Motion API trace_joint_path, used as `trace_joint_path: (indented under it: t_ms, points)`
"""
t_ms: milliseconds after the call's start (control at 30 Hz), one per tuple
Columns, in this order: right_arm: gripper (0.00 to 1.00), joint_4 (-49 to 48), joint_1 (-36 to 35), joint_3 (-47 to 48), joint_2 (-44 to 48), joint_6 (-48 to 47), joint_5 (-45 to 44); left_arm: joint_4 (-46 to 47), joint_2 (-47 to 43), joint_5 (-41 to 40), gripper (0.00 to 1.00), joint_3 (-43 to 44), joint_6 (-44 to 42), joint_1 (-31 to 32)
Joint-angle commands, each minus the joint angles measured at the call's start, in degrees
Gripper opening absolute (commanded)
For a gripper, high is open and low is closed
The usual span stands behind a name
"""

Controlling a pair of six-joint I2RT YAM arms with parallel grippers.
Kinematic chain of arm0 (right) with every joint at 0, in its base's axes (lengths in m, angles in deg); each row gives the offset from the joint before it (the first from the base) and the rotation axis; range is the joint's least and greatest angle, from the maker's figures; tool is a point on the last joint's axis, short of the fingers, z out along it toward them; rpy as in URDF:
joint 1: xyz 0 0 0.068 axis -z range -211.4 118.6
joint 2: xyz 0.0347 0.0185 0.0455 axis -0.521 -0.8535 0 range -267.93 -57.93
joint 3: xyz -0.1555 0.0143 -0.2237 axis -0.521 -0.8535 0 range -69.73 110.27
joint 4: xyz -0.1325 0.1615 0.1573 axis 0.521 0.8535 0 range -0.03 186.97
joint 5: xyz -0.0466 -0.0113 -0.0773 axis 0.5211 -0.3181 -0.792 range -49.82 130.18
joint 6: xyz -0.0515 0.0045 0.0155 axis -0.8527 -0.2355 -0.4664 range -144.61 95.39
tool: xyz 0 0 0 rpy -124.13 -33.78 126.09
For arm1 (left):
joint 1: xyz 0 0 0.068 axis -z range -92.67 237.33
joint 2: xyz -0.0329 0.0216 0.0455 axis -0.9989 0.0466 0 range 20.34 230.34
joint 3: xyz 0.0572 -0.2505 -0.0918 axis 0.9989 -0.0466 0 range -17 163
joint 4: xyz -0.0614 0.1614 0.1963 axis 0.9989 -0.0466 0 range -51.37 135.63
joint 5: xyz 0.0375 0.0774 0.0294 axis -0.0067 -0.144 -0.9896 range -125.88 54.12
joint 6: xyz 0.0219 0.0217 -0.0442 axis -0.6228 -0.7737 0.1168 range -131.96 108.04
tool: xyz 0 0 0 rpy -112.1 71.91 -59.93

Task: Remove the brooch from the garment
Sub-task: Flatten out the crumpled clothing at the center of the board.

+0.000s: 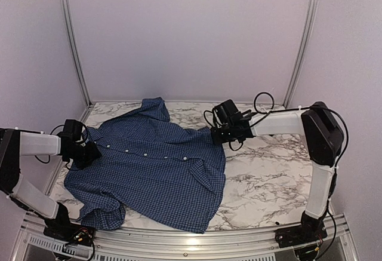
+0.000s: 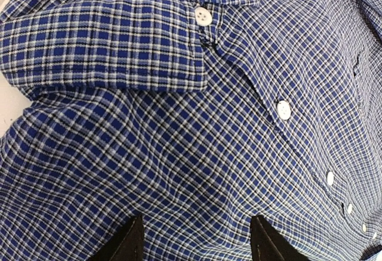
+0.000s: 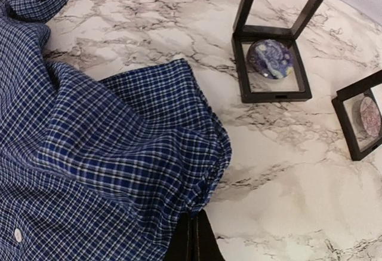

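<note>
- The marble table (image 1: 268, 171) gives you the most free surface on your right side, between the shirt's edge and the right arm's base. A narrower strip runs along the back wall.
- The garment (image 1: 155, 165) lies spread over the left and centre of the table. One sleeve reaches up to the back edge, its lower corner lies close to the front rail, and its left side runs up to the left rail.
- The left gripper (image 1: 89, 153) hangs over the shirt's collar end, hard by the left rail, so you have little room outward there. In the left wrist view its jaws stand apart over the checked cloth with nothing clamped.
- The right gripper (image 1: 218, 134) sits at a corner of the shirt's bottom hem. Its jaws are together and the tips touch that hem, but you cannot tell whether any cloth is pinched.
- Two small black frame boxes stand on bare marble beyond that corner, well apart from the cloth. The nearer box (image 3: 276, 97) is open and holds a blue round disc (image 3: 271, 58). The second box (image 3: 346, 128) is cut off by the picture's right edge.
- The collar (image 2: 107, 46) lies folded flat, with a pale button (image 2: 203, 16) at its corner and another (image 2: 284, 110) down the placket.
- The brooch is too small or too hidden to find in any view, so its place on the shirt cannot be told.
</note>
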Motion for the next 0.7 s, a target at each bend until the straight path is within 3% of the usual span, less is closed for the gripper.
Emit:
trace_joint_path:
  t_ms: [0, 133, 300, 400, 533, 667]
  points:
    - [0.0, -1.27, -6.37, -4.17, 0.09, 1.24, 3.57, -1.6, -2.18, -0.7, 0.63, -1.23, -0.32, -0.94]
    - [0.0, -3.61, -8.69, -8.36, -0.98, 4.66, 5.73, -1.65, -2.25, -0.48, 0.63, -1.36, -0.32, -1.14]
    - [0.02, -6.48, -5.61, -11.33, 0.35, 7.32, 8.9, -1.63, -2.47, -0.51, 0.63, -1.3, -0.22, -1.14]
    - [0.1, -5.85, -2.97, -11.03, 2.2, 7.24, 11.06, -1.7, -2.57, -0.5, 0.63, -1.23, -0.41, -1.36]
    - [0.3, -4.85, -2.61, -9.61, 6.53, 4.65, 12.17, -1.76, -2.57, -0.36, 0.63, -1.29, -0.49, -1.66]
    - [0.35, -2.01, -1.96, -4.75, 8.62, 3.06, 12.63, -1.83, -2.64, -0.14, 0.63, -1.22, -0.52, -1.68]
